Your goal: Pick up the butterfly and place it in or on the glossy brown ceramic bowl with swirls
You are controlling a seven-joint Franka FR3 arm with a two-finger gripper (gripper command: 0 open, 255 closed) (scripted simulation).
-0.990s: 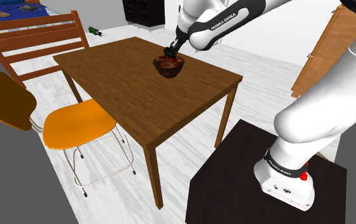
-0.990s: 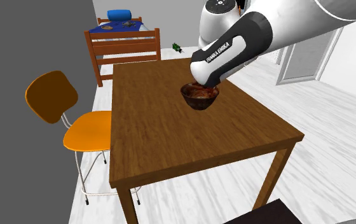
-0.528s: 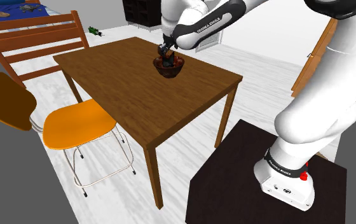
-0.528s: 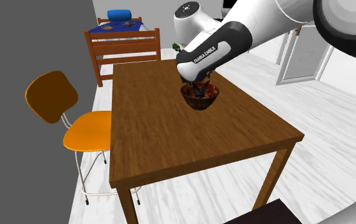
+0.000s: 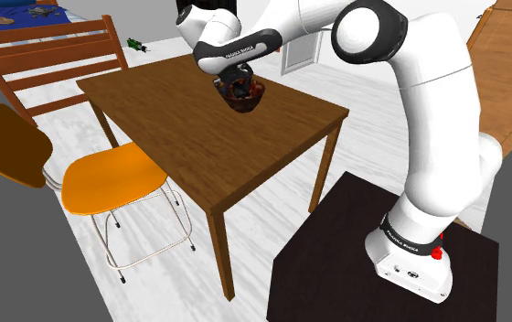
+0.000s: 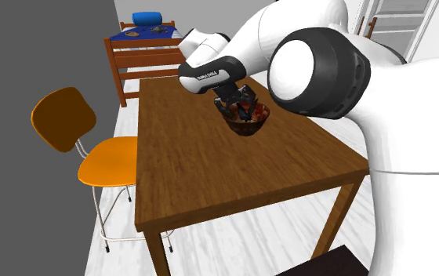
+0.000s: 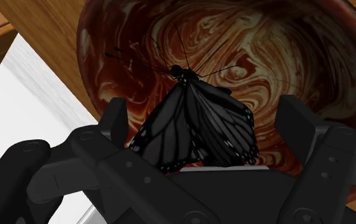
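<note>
A glossy brown bowl with cream swirls stands on the wooden table, toward its far side. The dark butterfly is inside the bowl, wings spread to both sides, antennae pointing away from the hand. My black gripper reaches down into the bowl, open. Its fingers stand apart on either side of the butterfly and do not clasp it.
An orange chair stands at the table's side. A wooden bed frame lies beyond. The dark stand is at the lower right of the shoulder view. A small green object lies on the floor.
The gripper has gone from shut to open, letting go of the butterfly in the bowl. The forearm has swung toward the shoulder view's left and the hand has dropped into the bowl.
</note>
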